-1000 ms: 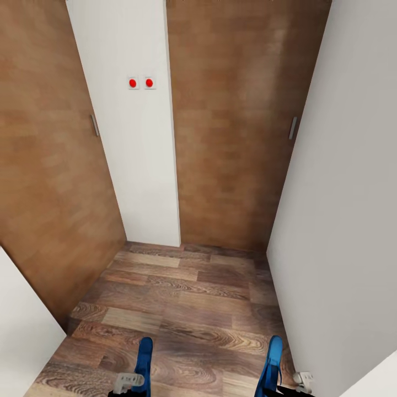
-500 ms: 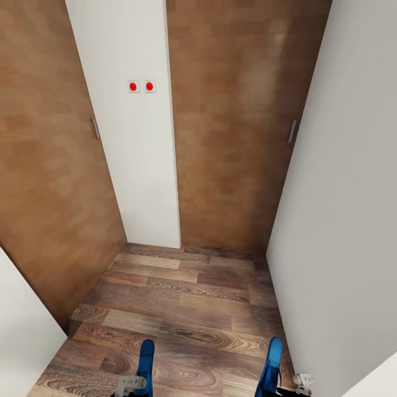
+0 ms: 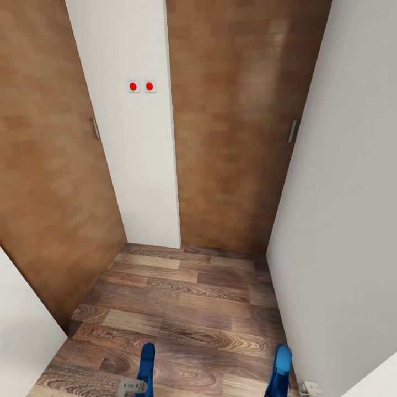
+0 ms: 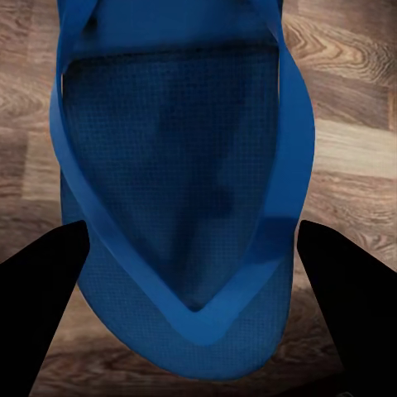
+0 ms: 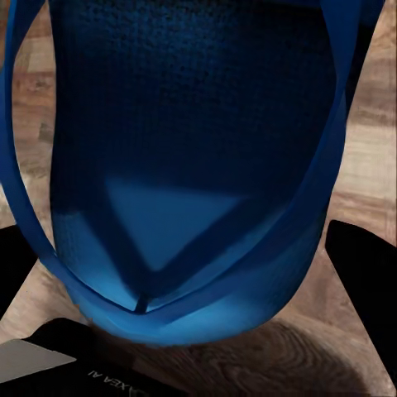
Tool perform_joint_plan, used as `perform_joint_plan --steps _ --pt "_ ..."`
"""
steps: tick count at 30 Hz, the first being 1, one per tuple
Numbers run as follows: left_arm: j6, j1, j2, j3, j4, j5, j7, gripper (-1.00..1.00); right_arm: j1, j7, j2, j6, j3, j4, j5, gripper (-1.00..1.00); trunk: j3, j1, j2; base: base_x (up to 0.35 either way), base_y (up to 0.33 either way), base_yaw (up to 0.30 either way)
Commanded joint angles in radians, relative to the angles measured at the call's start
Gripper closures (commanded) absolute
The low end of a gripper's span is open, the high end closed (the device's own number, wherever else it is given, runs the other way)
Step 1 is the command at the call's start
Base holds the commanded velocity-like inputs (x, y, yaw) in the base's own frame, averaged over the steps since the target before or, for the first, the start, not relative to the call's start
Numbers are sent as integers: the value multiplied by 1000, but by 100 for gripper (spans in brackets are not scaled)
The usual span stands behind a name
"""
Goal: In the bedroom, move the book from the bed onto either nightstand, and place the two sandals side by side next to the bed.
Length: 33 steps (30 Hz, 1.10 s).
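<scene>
**Inspector:** Between two brown doors [image 3: 231, 127], each gripper pinches one blue sandal: left gripper [image 4: 194, 248], right gripper [image 5: 186, 248].

**Clerk:** Step?

**Inspector:** Carrying, I judge. Next: find the bed, set both alongside it.

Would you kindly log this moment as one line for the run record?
place: hallway, two wooden doors ahead | left gripper: holds blue sandal | right gripper: holds other sandal | bed, book: unseen

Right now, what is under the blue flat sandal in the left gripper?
Under the blue flat sandal lies brown wood-plank floor. The floor directly beneath its sole is covered from sight.
</scene>
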Motion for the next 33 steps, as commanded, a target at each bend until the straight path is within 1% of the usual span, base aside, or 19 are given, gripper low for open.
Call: perform_joint_plan --steps 1,4,6,9,11,18,28,33 --pt "-4 -1 1 -8 2 8 0 100 -2 -11 1 -15 9 5 -7 100 -1 0 0 0 0 0" --pt "-4 -1 1 -7 3 9 0 100 -1 -30 15 -32 9 7 -5 100 -1 0 0 0 0 0" --pt "-4 -1 1 -7 7 9 0 100 0 -33 19 -36 9 8 -4 100 -1 0 0 0 0 0" --pt "-8 -1 2 -7 43 9 0 100 0 -35 22 -43 9 8 -2 100 -1 0 0 0 0 0" --pt "-25 -1 0 -8 60 8 0 100 0 -35 23 -45 9 8 -1 100 5 -8 14 0 0 0" --pt "-30 -1 -11 -8 79 9 2 100 0 -34 23 -44 8 8 -1 100 27 -35 63 0 0 0" --pt "-33 -1 -12 -7 80 13 2 100 0 -35 23 -44 8 8 -1 100 27 -35 63 0 0 1" --pt "-33 -1 -12 -7 80 13 2 100 0 -35 23 -44 8 8 -1 100 27 -35 63 0 0 189"
